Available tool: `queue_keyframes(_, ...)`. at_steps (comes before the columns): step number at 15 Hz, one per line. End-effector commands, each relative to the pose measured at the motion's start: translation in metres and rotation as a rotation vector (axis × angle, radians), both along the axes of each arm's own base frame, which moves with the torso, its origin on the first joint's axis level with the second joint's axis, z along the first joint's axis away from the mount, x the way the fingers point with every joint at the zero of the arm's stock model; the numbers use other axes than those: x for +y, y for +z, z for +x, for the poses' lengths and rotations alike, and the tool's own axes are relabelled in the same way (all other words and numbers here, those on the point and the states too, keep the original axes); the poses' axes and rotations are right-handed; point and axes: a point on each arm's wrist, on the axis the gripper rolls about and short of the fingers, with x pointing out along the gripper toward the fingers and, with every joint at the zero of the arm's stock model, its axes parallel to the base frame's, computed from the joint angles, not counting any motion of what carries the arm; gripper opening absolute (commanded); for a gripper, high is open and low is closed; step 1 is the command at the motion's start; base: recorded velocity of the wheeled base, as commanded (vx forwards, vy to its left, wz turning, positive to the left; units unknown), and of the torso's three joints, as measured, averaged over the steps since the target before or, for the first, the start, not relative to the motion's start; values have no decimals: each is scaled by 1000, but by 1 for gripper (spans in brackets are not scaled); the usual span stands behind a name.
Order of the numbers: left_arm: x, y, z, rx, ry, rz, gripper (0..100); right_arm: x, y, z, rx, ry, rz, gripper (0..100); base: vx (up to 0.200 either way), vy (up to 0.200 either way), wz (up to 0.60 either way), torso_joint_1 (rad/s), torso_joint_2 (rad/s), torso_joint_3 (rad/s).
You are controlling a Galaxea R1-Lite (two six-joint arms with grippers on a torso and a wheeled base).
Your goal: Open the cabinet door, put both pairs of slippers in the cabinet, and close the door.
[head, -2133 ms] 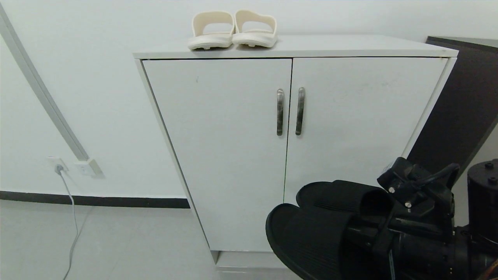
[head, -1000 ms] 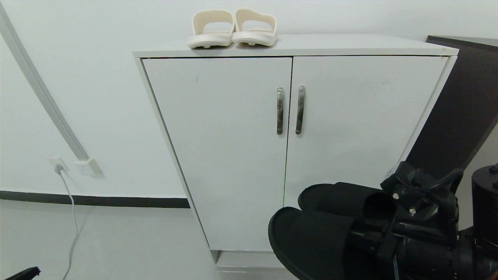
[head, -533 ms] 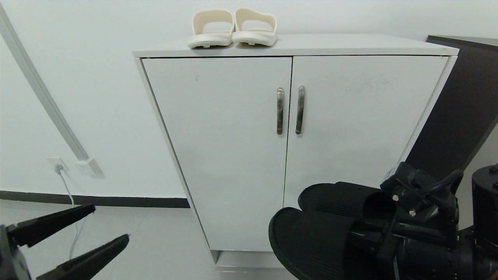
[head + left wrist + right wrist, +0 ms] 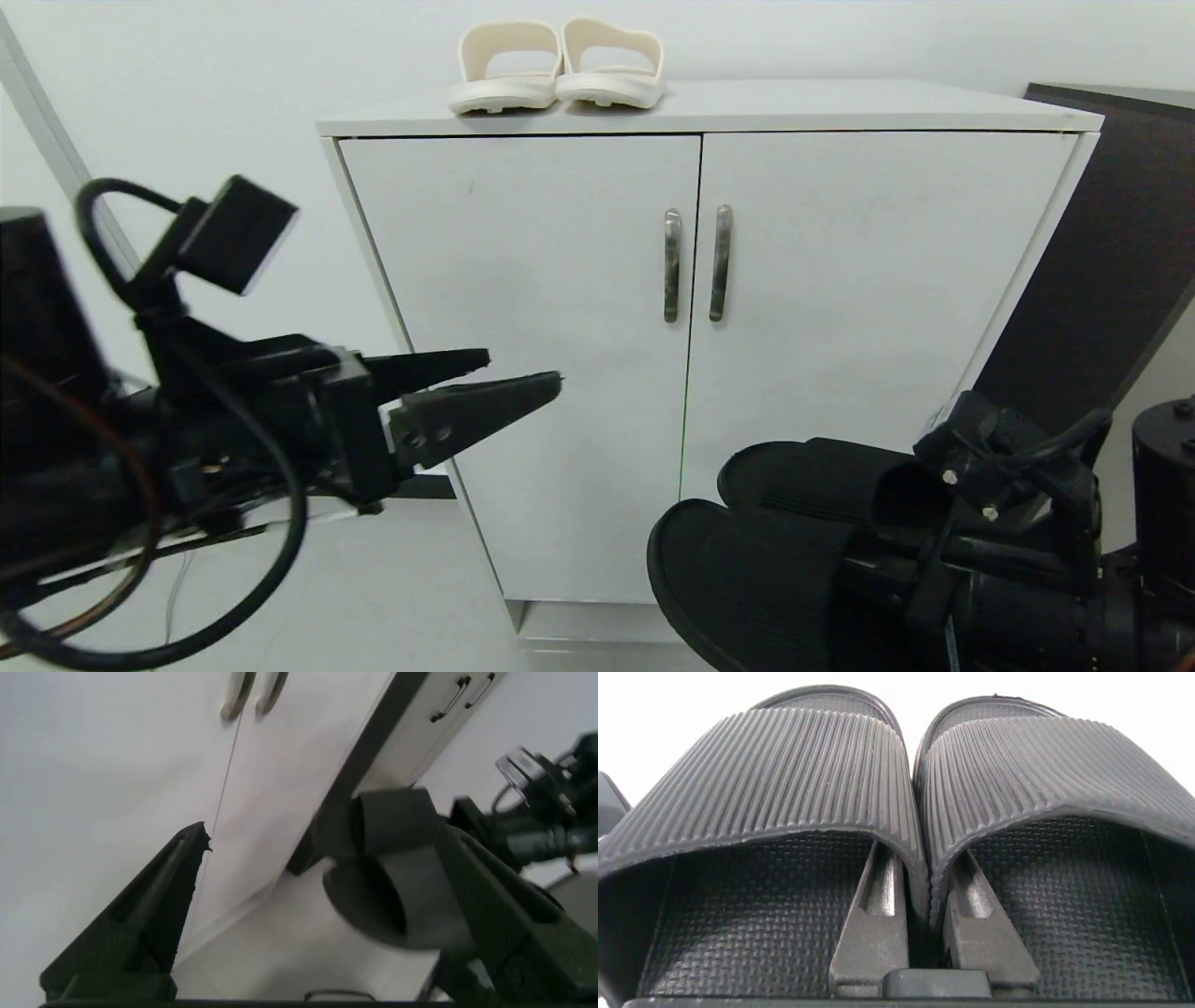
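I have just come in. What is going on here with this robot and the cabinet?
The robot is putting slippers away. Its right gripper is shut on a pair of black slippers, held low before the right door of the cabinet. Its left gripper is open, raised in front of the left door, below and left of the two handles. Both doors are closed, and a pair of cream slippers sits on top of the cabinet.

White wall (image 4: 233, 84) at the back, w/ a grey strip (image 4: 42, 126) going diagonal on it at upper left. Dark panel (image 4: 1111, 233) at far right. Floor (image 4: 373, 597) is light grey.
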Motion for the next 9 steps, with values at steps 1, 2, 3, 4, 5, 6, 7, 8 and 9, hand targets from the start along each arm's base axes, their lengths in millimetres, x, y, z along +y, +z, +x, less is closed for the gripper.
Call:
queue_keyframes(1,-46,-5,47,42,-76,1,100,-1,0,0,-1,-3,0,0,0,0,0,0,0,0)
queue_keyframes(2,-58,-1,54,35,-123,-6,100,-1,0,-1,-1,-3,0,0,0,0,0,0,0,0)
queue_keyframes(3,-64,2,58,28,-162,-14,100,-1,0,-1,0,-3,-1,0,0,0,0,0,0,0)
queue_keyframes(4,-77,6,67,28,-215,-30,100,-1,-1,0,2,-3,-3,0,0,0,0,0,0,0)
queue_keyframes(5,-85,10,75,26,-228,-43,100,0,-1,0,3,-1,-4,0,0,0,0,0,0,0)
queue_keyframes(6,-91,17,78,20,-240,-61,100,0,-1,0,4,-1,-5,0,0,0,0,0,0,0)
queue_keyframes(7,-98,22,79,31,-257,-78,100,0,-1,0,4,-3,-5,0,0,0,0,0,0,0)
queue_keyframes(8,-105,29,82,29,-269,-89,100,0,-1,0,4,-3,-5,0,0,0,0,0,0,0)
queue_keyframes(9,-113,31,88,32,-275,-88,100,-1,-1,0,3,-3,-4,0,0,0,0,0,0,0)
